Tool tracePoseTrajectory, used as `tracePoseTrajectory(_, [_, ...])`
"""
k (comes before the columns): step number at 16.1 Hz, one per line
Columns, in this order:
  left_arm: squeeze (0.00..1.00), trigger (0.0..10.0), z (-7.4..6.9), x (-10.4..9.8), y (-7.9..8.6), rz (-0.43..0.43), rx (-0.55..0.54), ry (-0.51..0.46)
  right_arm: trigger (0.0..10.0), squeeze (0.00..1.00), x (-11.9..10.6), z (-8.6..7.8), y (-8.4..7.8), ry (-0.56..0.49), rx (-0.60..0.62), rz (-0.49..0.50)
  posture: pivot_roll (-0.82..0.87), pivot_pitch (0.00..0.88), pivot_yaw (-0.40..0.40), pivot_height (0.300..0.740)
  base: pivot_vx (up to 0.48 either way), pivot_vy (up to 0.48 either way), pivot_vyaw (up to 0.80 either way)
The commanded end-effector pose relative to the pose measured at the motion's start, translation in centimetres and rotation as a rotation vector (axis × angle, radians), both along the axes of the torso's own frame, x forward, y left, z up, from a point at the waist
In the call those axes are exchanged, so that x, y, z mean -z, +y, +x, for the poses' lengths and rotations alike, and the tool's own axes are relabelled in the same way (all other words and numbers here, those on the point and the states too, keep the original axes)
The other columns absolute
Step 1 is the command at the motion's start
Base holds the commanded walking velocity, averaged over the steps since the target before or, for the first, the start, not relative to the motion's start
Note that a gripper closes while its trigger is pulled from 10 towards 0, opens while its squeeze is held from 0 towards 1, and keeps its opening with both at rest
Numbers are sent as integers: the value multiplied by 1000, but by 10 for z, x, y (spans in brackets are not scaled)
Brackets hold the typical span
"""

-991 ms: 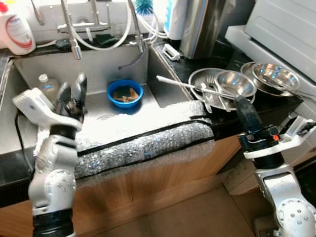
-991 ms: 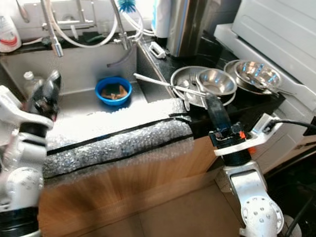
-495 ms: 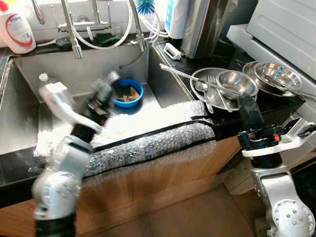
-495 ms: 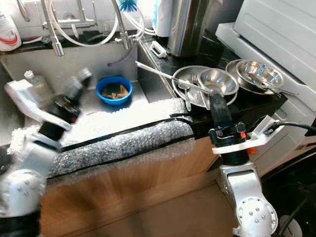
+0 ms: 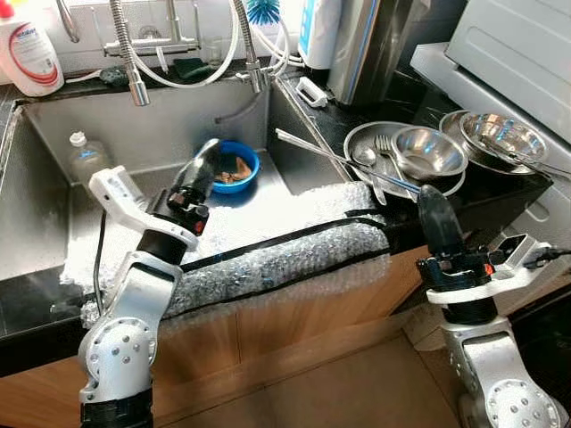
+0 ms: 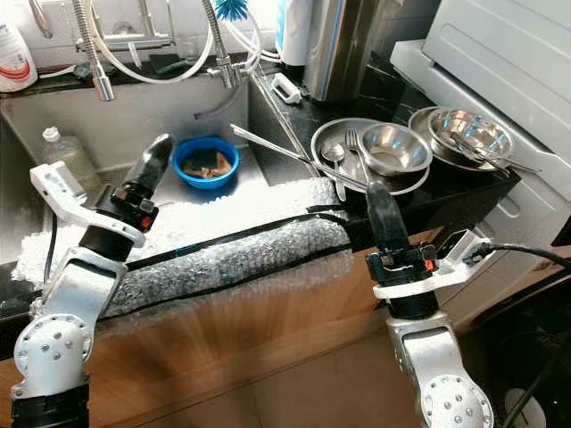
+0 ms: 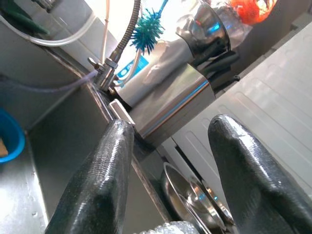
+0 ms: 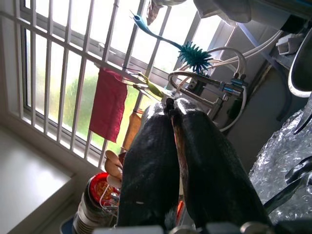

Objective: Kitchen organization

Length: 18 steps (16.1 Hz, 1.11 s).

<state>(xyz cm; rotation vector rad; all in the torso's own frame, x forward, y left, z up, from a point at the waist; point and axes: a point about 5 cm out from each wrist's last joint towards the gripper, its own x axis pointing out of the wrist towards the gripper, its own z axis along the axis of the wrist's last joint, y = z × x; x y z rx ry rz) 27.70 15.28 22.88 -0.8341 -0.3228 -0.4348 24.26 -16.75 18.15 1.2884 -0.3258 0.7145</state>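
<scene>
A blue bowl (image 5: pixel 227 167) holding a sponge sits in the steel sink (image 5: pixel 161 125), with a clear plastic bottle (image 5: pixel 86 159) to its left. On the black counter at the right lie a steel plate (image 5: pixel 361 140), two steel bowls (image 5: pixel 430 152) (image 5: pixel 500 138), a fork (image 5: pixel 388 156) and a long-handled utensil (image 5: pixel 321 152). My left gripper (image 5: pixel 210 152) hovers over the sink's front, pointing toward the blue bowl; it is open and empty (image 7: pixel 170 131). My right gripper (image 5: pixel 428 198) stands upright just before the counter edge, shut on a pair of chopsticks.
Bubble wrap (image 5: pixel 277 254) pads the sink's front edge. A pull-down faucet (image 5: pixel 134 62), a detergent bottle (image 5: pixel 27 53) and a blue brush (image 5: pixel 261 11) line the back. A steel canister (image 5: pixel 366 45) and a white appliance (image 5: pixel 517 45) stand at the right.
My left arm has swung from the sink's left side to the right, and its gripper now points at the blue bowl. The right gripper has dropped slightly and stays shut.
</scene>
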Motion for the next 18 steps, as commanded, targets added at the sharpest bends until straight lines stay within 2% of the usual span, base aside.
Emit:
tracePoseTrajectory(1, [0,10000,0,0,-2,-17,19,10,10000,0,-4,-2,0,-29,-8,32,67,132,-74,740,0,0,0])
tracePoseTrajectory(3, [0,10000,-1,-1,-3,-24,24,10,10000,0,-4,-3,2,-28,-27,59,67,133,-76,740,0,0,0])
tracePoseTrajectory(7, [0,10000,-3,-2,-8,-40,47,-4,10000,0,9,-6,18,26,-94,-41,67,133,-82,740,0,0,0])
tracePoseTrajectory(11, [0,10000,-5,-4,-11,-49,72,-17,10000,0,11,-9,32,18,-169,-114,68,127,-83,740,0,0,0])
tracePoseTrajectory(12, [0,10000,-5,-4,-12,-48,77,-17,10000,0,10,-11,35,4,-187,-102,68,128,-83,740,0,0,0])
tracePoseTrajectory(18, [0,10000,-6,-3,-15,-46,101,-14,10000,0,7,-9,32,-30,-162,-73,71,116,-81,740,0,0,0])
